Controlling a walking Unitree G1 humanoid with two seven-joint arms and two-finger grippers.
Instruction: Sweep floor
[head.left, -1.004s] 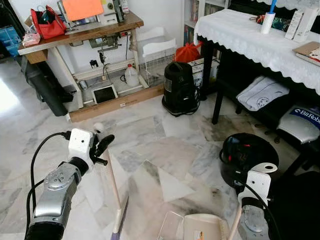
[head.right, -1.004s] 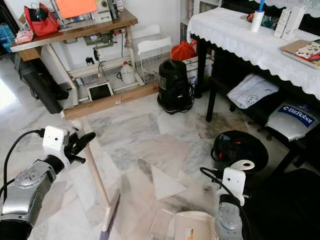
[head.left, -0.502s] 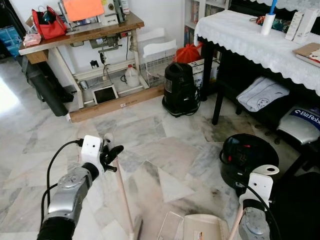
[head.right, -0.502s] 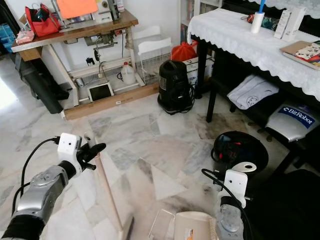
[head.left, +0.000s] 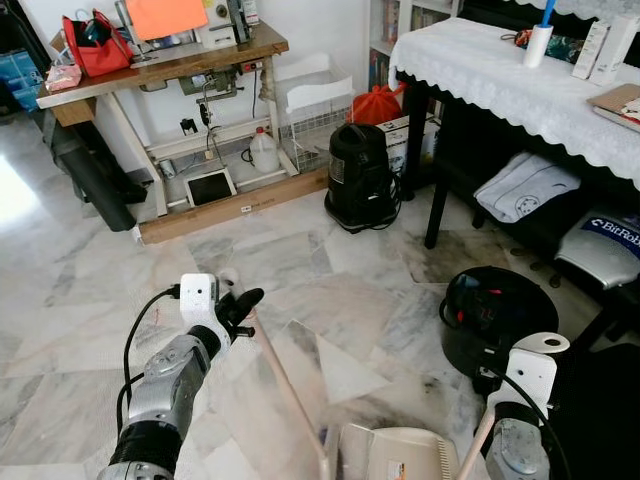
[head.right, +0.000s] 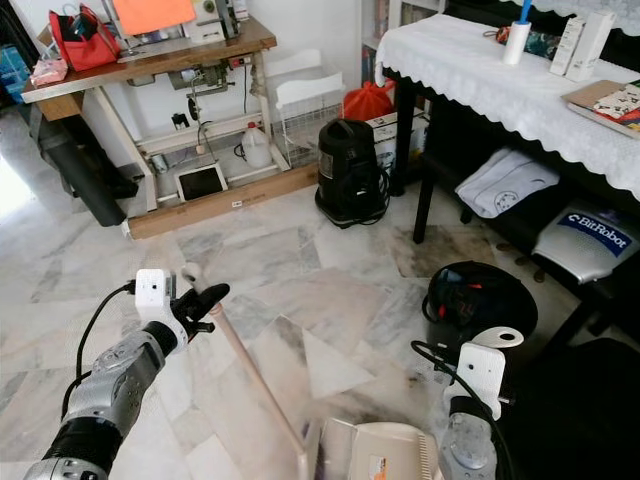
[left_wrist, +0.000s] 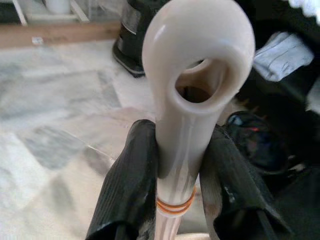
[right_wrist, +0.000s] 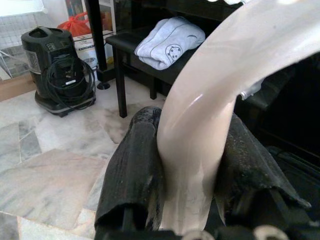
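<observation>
The right gripper (right_wrist: 192, 200) clamps the dustpan handle (right_wrist: 215, 115); the dustpan (head.left: 400, 455) rests below it. The left gripper (left_wrist: 182, 185) grasps the broom handle (left_wrist: 192, 100), which has swung inward, bringing the broom head against the dustpan's edge. Beyond stands the black vacuum (head.left: 360, 178).

The marble floor (head.left: 330, 280) carries a black vacuum cleaner (head.left: 360, 178), a round black bucket (head.left: 497, 315), a beige dustpan (head.left: 405, 455) and a long wooden plank (head.left: 235, 206). The broom (head.left: 285, 385) leans with its head beside the dustpan.
</observation>
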